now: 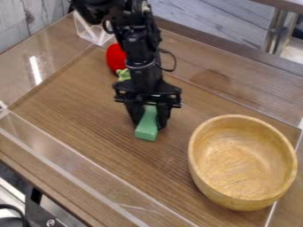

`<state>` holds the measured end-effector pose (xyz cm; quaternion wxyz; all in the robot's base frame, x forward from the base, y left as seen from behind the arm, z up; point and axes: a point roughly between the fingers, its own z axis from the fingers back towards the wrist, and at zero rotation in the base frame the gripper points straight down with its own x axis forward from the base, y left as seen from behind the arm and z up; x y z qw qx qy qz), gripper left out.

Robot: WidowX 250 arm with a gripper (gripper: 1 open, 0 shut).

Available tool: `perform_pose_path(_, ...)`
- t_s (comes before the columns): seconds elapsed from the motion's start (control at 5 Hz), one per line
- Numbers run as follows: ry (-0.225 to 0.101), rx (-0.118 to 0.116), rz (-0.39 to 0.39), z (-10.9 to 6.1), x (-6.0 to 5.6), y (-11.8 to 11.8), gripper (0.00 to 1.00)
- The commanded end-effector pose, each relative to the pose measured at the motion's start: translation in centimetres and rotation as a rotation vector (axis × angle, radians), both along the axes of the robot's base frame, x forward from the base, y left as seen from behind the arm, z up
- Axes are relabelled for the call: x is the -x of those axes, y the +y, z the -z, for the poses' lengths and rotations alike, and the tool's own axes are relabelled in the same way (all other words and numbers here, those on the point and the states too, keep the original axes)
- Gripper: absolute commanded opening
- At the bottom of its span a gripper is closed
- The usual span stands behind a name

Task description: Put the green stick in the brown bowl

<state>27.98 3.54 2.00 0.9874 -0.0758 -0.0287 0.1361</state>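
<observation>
One wooden desk [71, 106] under everything, brown with grain lines. Then brown bowl [243, 161], big and round, on desk at lower right, nothing visible inside. Left of brown bowl and a little farther back, black robot arm [128, 35] reaching straight down. Gripper [148, 115] closed on upper end of green stick [145, 126], fingers [134, 111] pressed on both sides. Green stick near brown bowl but apart from it, outside rim, lower end touching desk. Behind arm, farther from brown bowl, red strawberry toy [115, 57], partly hidden.
</observation>
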Motion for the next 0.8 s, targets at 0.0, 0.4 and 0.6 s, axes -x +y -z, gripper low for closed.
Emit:
perform_pose_path(0.0, -0.016, -0.003, -0.005, -0.9, 0.0, 0.2, 0.0)
perform_pose_path(0.4, -0.036, -0.003, -0.013, -2.6, 0.1, -0.3, 0.0)
perform_pose_path(0.6, -0.051, -0.002, -0.017, -3.9, 0.2, -0.6, 0.0)
